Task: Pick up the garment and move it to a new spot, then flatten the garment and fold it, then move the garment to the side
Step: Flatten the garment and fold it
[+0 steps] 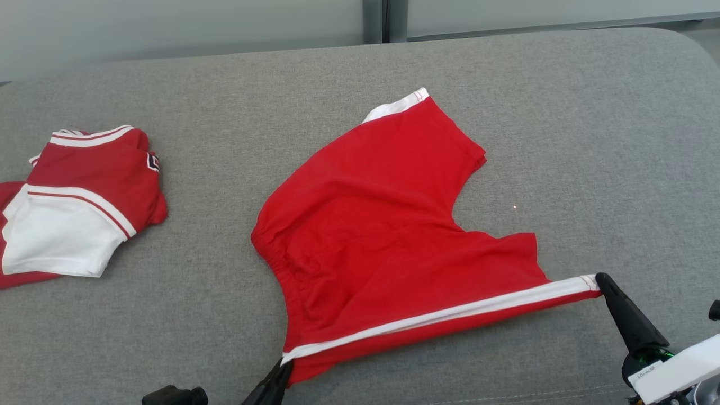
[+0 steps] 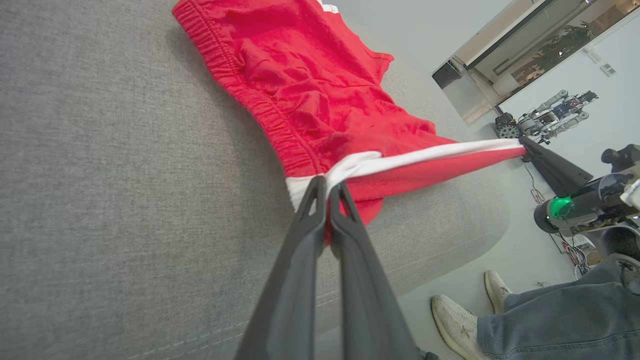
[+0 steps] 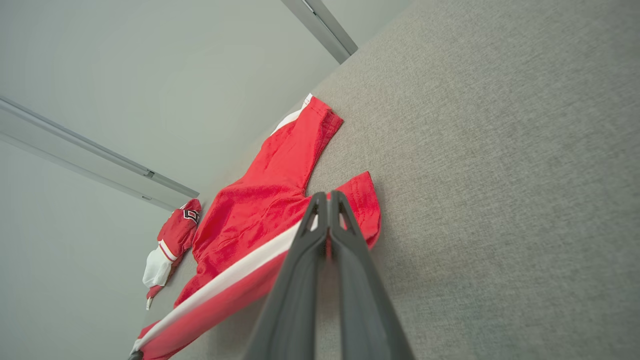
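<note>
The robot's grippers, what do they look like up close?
The left gripper and right gripper each have two long dark grey fingers tapering to narrow tips, with a slot near each tip. Behind the right one sits a green light, then a white forearm shell with a small label.

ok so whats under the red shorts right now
The grey padded surface, showing all around the red shorts. Their near striped edge is stretched between the shut left gripper and right gripper. Whatever lies beneath the spread cloth is covered.
</note>
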Tool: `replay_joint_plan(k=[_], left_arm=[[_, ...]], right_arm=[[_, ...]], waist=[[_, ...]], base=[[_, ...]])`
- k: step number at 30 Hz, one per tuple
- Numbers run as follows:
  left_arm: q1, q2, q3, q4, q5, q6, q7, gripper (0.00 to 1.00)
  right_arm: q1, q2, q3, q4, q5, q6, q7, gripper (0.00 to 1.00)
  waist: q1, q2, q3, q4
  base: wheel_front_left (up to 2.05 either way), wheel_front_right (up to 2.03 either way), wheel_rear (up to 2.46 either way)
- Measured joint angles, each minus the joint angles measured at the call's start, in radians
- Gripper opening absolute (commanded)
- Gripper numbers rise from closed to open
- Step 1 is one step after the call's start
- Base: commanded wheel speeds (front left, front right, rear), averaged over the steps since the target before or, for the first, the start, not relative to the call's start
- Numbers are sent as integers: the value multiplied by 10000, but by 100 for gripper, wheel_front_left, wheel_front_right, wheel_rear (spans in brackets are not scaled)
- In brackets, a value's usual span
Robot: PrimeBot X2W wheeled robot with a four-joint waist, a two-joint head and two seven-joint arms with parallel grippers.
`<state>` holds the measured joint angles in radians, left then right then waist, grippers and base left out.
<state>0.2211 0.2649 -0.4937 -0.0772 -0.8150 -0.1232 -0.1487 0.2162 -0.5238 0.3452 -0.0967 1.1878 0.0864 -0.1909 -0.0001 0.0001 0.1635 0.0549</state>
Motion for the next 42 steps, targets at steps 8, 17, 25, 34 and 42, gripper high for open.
replay_joint_plan(k=[8, 17, 25, 34, 42], left_arm=[[35, 58, -105, 349, -334, 0, 167, 0], [33, 111, -257, 736, -343, 0, 247, 9], [-16, 79, -334, 1035, -341, -2, 240, 38], [-367, 10, -527, 1486, -339, -4, 171, 100], [-358, -136, -669, 1814, -412, -4, 161, 100]], right_arm=[[236, 13, 472, 130, -6, -167, 345, 0], [235, -268, 865, 255, -690, -314, 633, 0], [155, -445, 1151, 407, -1473, -541, 702, 0], [-100, -420, 1404, 709, -2029, -746, 748, 89], [-134, -265, 1536, 867, -2109, -874, 748, 100]], waist=[[0, 0, -129, -215], [0, 0, -131, -504], [0, 0, -57, -526], [0, 0, -194, -490], [0, 0, -497, -510]], base=[[0, 0, 0], [0, 0, 0], [0, 0, 0], [0, 0, 0], [0, 0, 0]])
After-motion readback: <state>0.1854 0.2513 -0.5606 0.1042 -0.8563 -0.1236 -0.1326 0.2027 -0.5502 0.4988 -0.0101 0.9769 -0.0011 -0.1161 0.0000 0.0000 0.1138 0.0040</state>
